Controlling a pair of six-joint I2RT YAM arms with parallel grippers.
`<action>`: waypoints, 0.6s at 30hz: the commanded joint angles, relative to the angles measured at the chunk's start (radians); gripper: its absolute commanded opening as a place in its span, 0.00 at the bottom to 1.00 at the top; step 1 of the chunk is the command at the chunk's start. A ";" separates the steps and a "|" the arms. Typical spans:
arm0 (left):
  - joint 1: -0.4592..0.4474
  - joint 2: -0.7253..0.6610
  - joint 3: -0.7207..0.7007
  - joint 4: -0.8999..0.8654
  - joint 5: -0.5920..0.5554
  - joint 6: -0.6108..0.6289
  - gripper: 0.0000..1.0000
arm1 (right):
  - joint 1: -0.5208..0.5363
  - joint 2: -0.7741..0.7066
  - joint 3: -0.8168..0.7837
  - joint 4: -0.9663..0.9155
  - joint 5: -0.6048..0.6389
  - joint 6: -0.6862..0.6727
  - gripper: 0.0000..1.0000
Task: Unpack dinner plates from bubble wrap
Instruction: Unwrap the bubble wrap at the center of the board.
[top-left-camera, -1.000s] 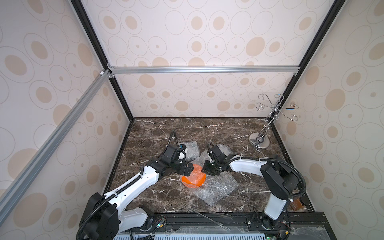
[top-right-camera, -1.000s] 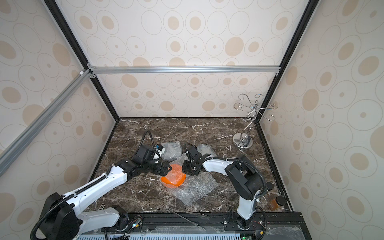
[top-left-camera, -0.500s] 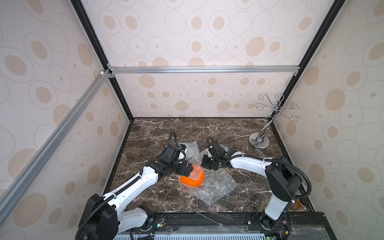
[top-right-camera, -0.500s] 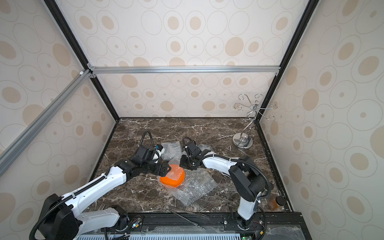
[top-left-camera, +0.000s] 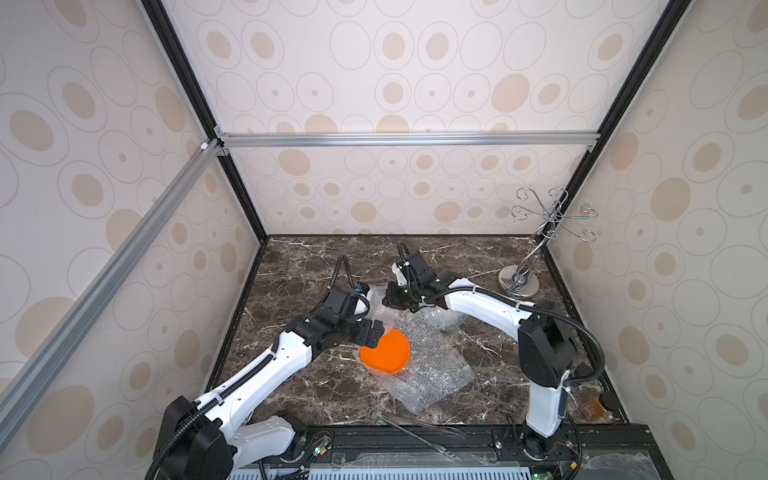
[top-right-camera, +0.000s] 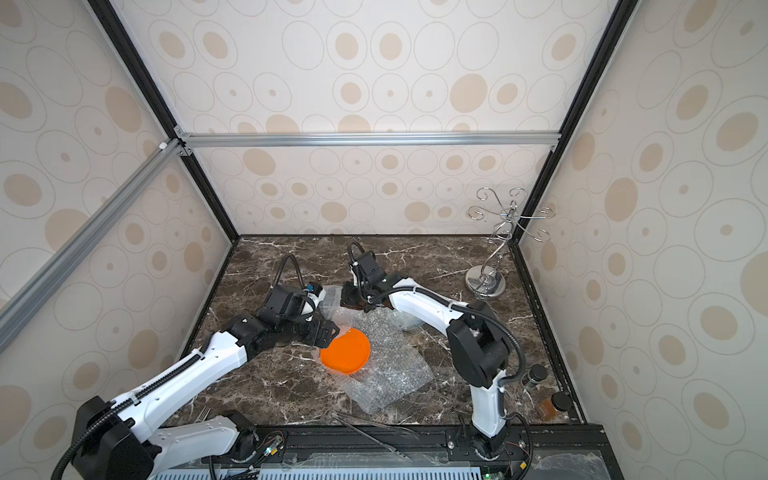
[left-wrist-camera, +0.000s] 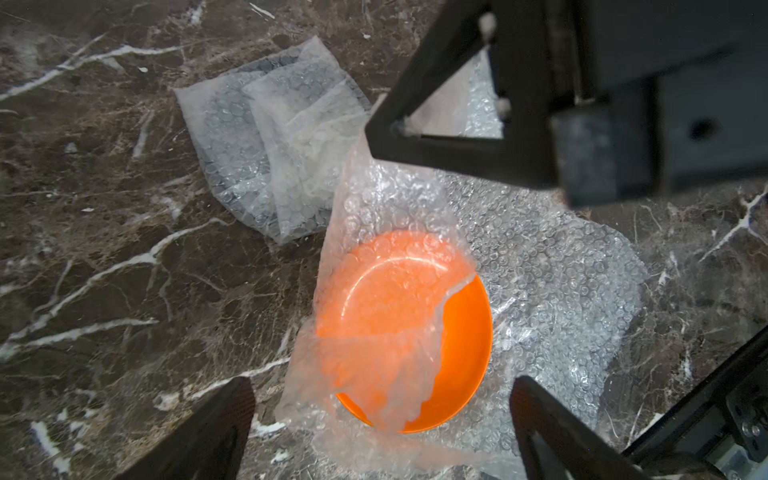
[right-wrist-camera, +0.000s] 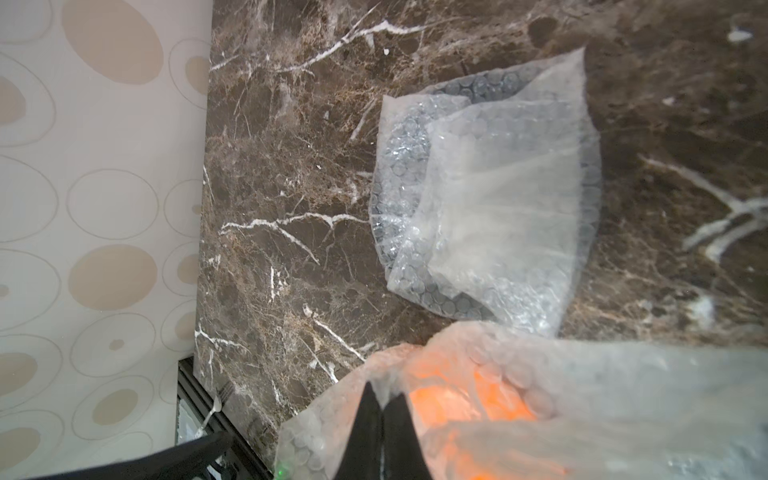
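**Orange plate half-bared on its wrap**

Orange plate (top-left-camera: 384, 353) lies right side up on an opened bubble wrap sheet (top-left-camera: 432, 370), near the middle of the marble table (top-left-camera: 316, 257). One flap of that sheet is drawn up over part of the plate (the left wrist view shows the right side of the dish (left-wrist-camera: 461, 332) uncovered). The right gripper (right-wrist-camera: 382, 409) has its fingers clenched together on the flap's edge and holds it raised off the table. The left gripper (top-left-camera: 372, 331) hangs just above the plate's rim on the side nearest its own arm, its fingers (left-wrist-camera: 220, 428) spread wide and grasping nothing.

Just beyond the plate lies a folded bundle (left-wrist-camera: 270, 145) of wrap with something pale showing through it; what it is cannot be told. Well apart, a wire stand (top-left-camera: 519, 284) stands in the far corner on the right arm's side.
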 joint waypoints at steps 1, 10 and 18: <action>-0.001 -0.048 0.024 -0.053 -0.061 -0.027 0.97 | 0.003 0.075 0.108 -0.089 -0.015 -0.069 0.00; -0.002 -0.170 -0.020 -0.081 -0.078 -0.135 0.97 | -0.017 0.257 0.333 -0.165 -0.018 -0.141 0.06; -0.004 -0.244 -0.144 0.080 0.077 -0.325 0.94 | -0.037 0.339 0.451 -0.217 -0.034 -0.177 0.32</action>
